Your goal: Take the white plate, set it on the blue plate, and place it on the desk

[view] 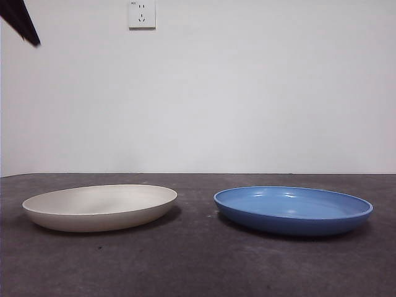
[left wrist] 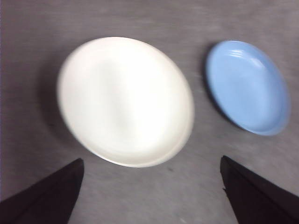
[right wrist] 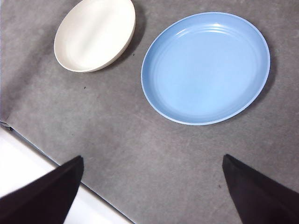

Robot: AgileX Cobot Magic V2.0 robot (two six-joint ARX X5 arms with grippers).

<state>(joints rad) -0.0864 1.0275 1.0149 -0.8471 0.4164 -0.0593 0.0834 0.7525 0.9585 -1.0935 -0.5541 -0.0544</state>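
Observation:
The white plate lies flat on the desk at the left. The blue plate lies beside it at the right, with a gap between them. My left gripper is open and empty, high above the white plate, with the blue plate off to the side. Its black tip shows at the top left corner of the front view. My right gripper is open and empty, high above the desk near the blue plate; the white plate lies farther off.
A white wall with a socket stands behind the desk. The right wrist view shows the desk's edge with a white surface beyond it.

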